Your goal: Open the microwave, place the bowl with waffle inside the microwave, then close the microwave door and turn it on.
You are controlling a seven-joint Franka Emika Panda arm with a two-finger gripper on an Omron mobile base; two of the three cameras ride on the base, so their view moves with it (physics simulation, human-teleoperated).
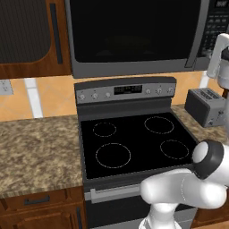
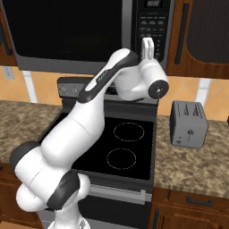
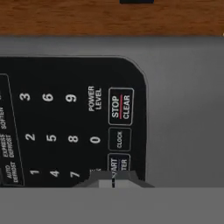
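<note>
Stove (image 1: pixel 134 143): black glass top, four ring burners, set between two counter runs. Grey control panel (image 1: pixel 125 91) along its back edge, knobs at either end, dark display in the middle.

Counter (image 1: pixel 36 152): speckled brown granite, left and right of stove.

Toaster (image 2: pixel 189 124): small, grey, two slots, upright on the right counter, near the stove's back corner.

Backsplash (image 1: pixel 49 98): orange-tan tile with a pale vertical strip. Outlet (image 1: pixel 5 87) on it, far left.

Cabinets (image 1: pixel 27 38): brown wood, dark panel and long dark handle, upper left; another at upper right (image 2: pixel 201 36). Drawer (image 1: pixel 38 201) under left counter.
</note>
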